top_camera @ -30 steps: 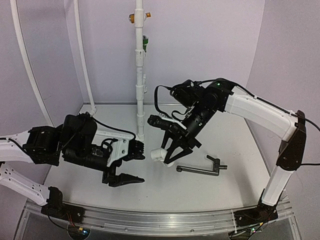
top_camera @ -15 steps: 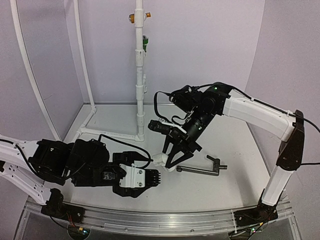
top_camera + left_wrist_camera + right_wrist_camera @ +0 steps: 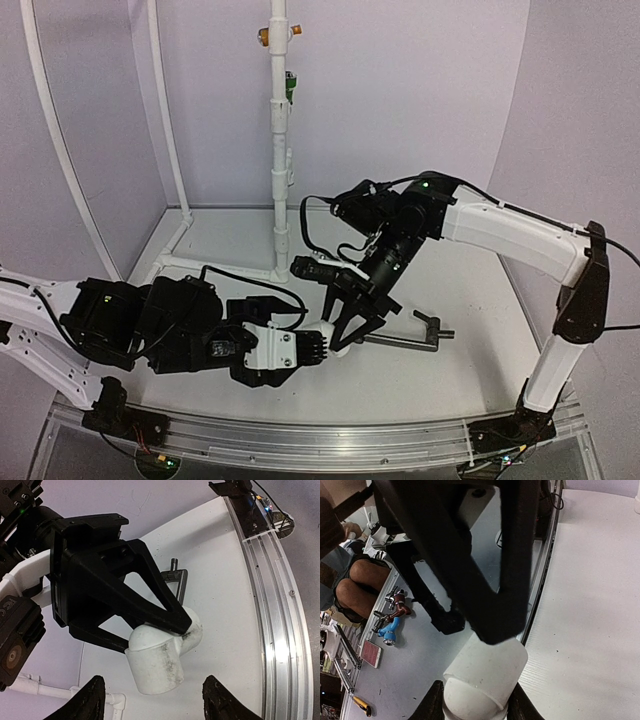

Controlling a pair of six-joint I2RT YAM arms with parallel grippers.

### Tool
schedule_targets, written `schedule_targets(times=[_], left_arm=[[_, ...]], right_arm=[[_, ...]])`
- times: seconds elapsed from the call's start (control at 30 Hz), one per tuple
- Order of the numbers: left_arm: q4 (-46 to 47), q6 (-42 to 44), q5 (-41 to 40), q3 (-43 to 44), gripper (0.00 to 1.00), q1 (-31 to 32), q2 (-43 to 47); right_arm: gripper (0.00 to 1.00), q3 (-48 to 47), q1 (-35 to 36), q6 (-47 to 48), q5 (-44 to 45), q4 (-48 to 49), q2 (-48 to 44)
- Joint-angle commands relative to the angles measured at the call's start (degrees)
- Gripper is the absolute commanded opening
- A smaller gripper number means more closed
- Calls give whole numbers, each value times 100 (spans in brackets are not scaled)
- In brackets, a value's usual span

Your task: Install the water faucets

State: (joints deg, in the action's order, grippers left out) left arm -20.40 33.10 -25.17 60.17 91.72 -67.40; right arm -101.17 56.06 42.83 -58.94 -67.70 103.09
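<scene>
The right gripper point(image 3: 343, 334) pinches a white elbow point(image 3: 160, 655). The left gripper point(image 3: 157, 706) gapes empty beside it. The faucet point(image 3: 405, 341) lies on the table point(image 3: 470, 300).

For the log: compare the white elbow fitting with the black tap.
The white elbow fitting is stubby and pale; the black tap is long, thin and dark. The fitting is clamped in the right gripper; the tap lies free on the table. Both are plumbing parts.

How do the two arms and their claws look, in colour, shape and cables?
Both arms have white links and black joint housings, with black cables looping near the wrists. The right claw is black, with two triangular open-frame fingers. The left claw has a white body and dark fingers. A green light glows on the right arm.
</scene>
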Motion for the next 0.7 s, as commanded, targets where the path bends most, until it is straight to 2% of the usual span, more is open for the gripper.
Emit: schedule_targets(times=[0.0, 0.5, 0.67], left_arm=[[313, -10, -105, 341, 62, 12, -46], [223, -136, -40, 388, 47, -2, -240], [214, -131, -59, 414, 35, -14, -297]], right_arm=[[0, -314, 97, 31, -46, -58, 27], [0, -573, 280, 15, 12, -86, 150], [0, -580, 314, 15, 39, -101, 191]])
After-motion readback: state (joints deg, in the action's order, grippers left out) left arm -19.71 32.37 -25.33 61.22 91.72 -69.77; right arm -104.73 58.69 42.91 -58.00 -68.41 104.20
